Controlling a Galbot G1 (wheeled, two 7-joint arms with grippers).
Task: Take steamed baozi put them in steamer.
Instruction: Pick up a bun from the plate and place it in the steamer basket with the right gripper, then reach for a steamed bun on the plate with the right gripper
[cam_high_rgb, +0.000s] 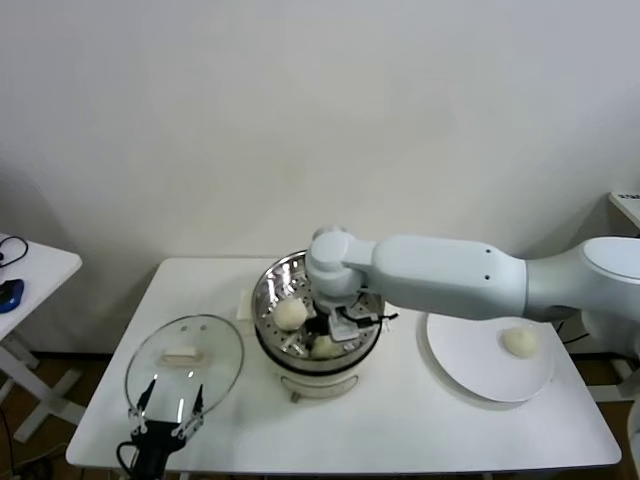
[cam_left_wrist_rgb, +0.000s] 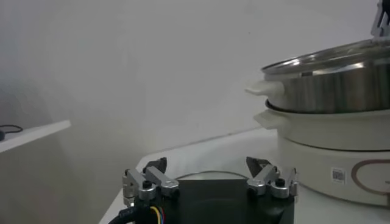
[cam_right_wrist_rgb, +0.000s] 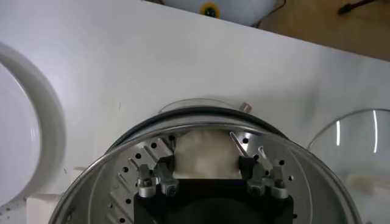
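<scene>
The steamer (cam_high_rgb: 268, 290) stands mid-table, a steel pot with a perforated tray on a white base. One baozi (cam_high_rgb: 290, 313) lies on the tray at its left. My right gripper (cam_high_rgb: 332, 335) reaches down into the pot, and a second baozi (cam_high_rgb: 325, 348) rests on the tray between its fingers. In the right wrist view both fingers (cam_right_wrist_rgb: 166, 170) stand apart on either side of that baozi (cam_right_wrist_rgb: 204, 152), the gripper (cam_right_wrist_rgb: 206, 163) open around it inside the steamer (cam_right_wrist_rgb: 122, 159). A third baozi (cam_high_rgb: 519, 342) lies on the white plate (cam_high_rgb: 470, 372). My left gripper (cam_high_rgb: 170, 410) waits open at the table's front left.
A round glass lid (cam_high_rgb: 185, 360) lies flat left of the steamer, just beyond the left gripper (cam_left_wrist_rgb: 206, 165). The steamer (cam_left_wrist_rgb: 335, 79) rises to that gripper's right. The plate (cam_right_wrist_rgb: 49, 115) sits right of the pot. A small side table (cam_high_rgb: 30, 265) stands far left.
</scene>
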